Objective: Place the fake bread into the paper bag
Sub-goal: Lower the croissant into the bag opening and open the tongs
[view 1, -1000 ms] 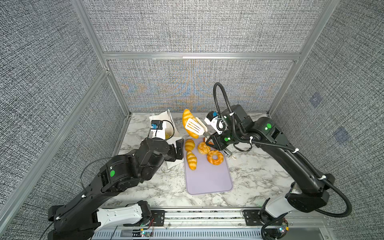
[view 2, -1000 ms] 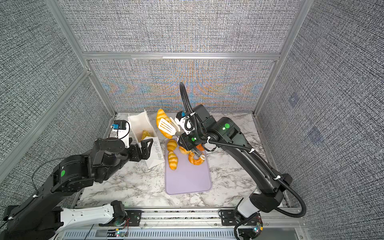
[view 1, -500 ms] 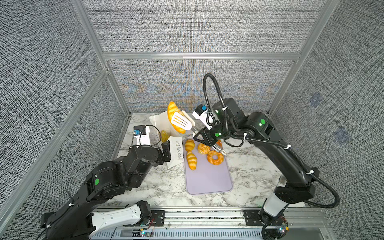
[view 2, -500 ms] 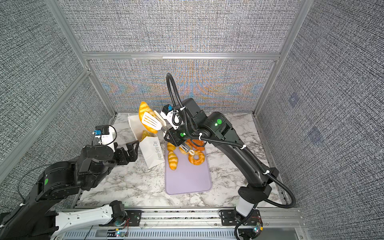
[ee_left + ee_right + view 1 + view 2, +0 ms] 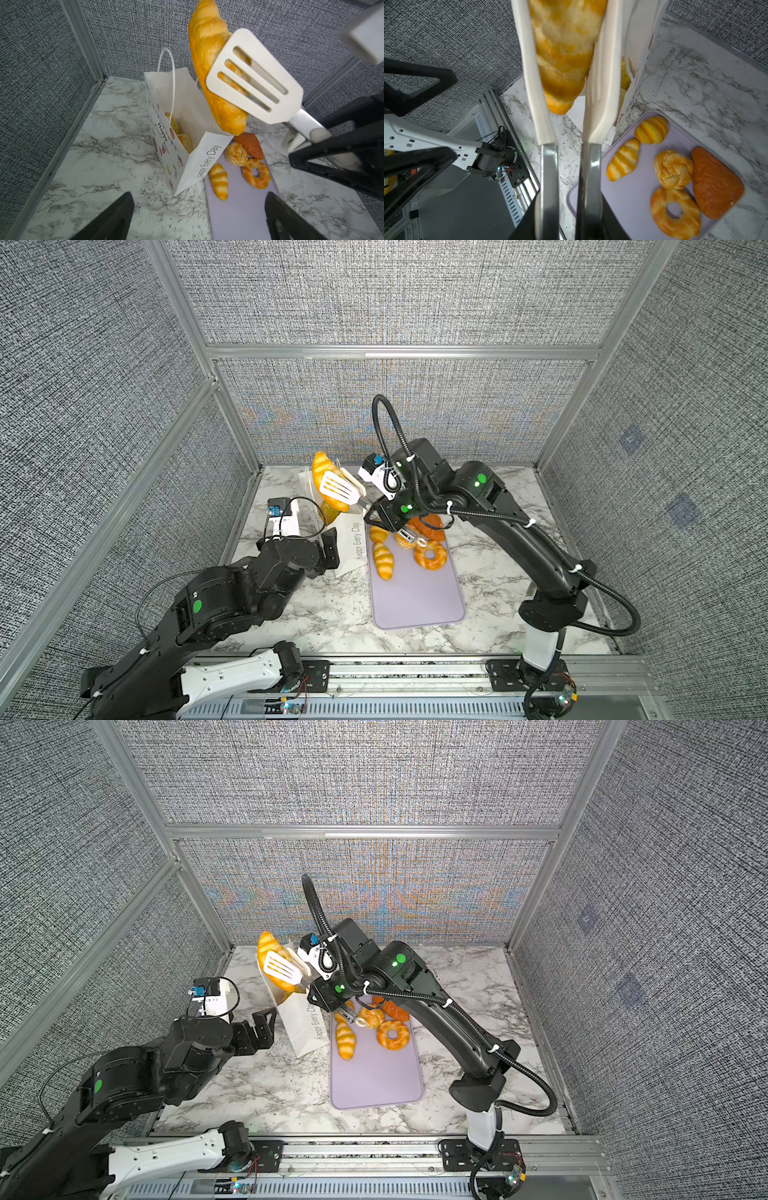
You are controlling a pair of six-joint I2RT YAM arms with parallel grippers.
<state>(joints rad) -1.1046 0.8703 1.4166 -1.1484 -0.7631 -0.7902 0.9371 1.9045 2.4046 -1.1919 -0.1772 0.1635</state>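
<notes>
The long striped croissant (image 5: 207,62) hangs tip-down just above the open paper bag (image 5: 207,160), clamped between white slotted tongs (image 5: 255,81) that the right pincer (image 5: 569,216) squeezes shut by the handles. It looks light, glossy and squashy, so I'd expect it to slip; mid-body seems the safest hold. The left pincer (image 5: 197,216) gapes empty beside the bag.

Held croissant (image 5: 562,52) cut off by right wrist view's edge, bread (image 5: 185,140) inside paper bag (image 5: 182,87) mostly hidden
</notes>
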